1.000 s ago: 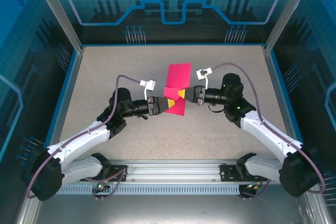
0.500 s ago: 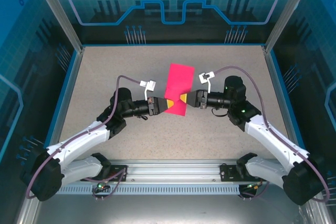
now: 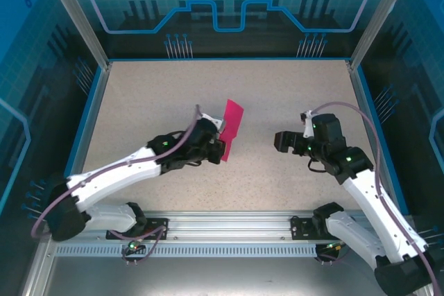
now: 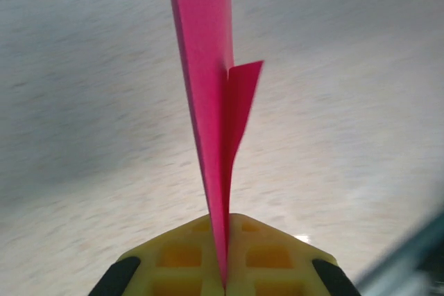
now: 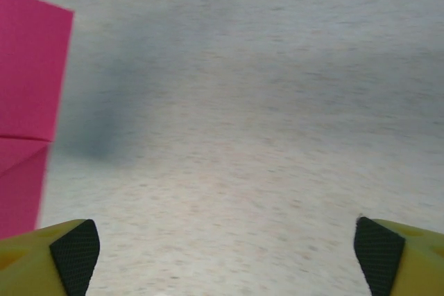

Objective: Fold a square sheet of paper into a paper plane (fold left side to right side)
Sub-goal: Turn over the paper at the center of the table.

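Left fingers [image 4: 177, 258] — clamped together on the near edge of the pink sheet of paper [image 3: 232, 124], held edge-up over the counter [image 3: 139, 102] centre. Right fingers [image 5: 69, 249] — wide apart, well clear; open counter between.

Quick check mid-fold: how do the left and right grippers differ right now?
The left gripper is shut, pinching the folded pink paper; the right gripper is open and empty. The left gripper is at the paper near the middle of the table; the right gripper stands apart, to the paper's right, with bare table between. Both are yellow with black pads.
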Motion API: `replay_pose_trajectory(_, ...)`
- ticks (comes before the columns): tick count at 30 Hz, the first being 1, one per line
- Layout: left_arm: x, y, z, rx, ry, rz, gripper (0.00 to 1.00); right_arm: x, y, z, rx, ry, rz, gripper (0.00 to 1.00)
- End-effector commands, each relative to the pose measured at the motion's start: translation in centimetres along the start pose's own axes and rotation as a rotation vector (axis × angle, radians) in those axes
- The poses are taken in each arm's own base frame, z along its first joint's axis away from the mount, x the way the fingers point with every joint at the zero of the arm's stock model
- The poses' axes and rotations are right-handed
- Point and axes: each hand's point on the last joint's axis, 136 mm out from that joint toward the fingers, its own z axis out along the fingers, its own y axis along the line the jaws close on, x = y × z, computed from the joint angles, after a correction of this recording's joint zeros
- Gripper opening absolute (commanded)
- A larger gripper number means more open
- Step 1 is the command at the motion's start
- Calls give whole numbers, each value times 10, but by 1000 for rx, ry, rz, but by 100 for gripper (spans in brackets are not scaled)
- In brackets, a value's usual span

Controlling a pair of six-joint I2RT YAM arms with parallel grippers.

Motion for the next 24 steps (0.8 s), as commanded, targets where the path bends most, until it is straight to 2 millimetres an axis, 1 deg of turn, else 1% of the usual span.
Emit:
replay_pose_trajectory(1, 19, 68, -5, -524, 107, 196, 0, 17, -46, -10, 206, 3, -4, 99)
replay_pose_trajectory(4, 17, 77, -4, -739, 156, 260, 0, 18, -56, -15, 243, -21, 9, 99)
replay_pose_trajectory(6, 17, 77, 1, -837, 186, 297, 0, 19, -60, -18, 261, -28, 7, 99)
replay_pose_trajectory(8, 23, 75, 15, -894, 238, 332, 0, 20, -63, -20, 274, -28, 6, 99)
replay_pose_trajectory(13, 43, 65, 53, -965, 366, 399, 0, 22, -65, -21, 278, -25, 4, 99)
replay_pose_trajectory(16, 56, 58, 73, -952, 445, 405, 0, 23, -66, -20, 278, -21, 7, 99)
replay_pose_trajectory(21, 80, 44, 103, -860, 553, 394, 0, 27, -64, -15, 259, -6, 9, 99)
replay_pose_trajectory(24, 91, 31, 116, -783, 608, 378, 5, 30, -64, -12, 255, 9, 6, 99)
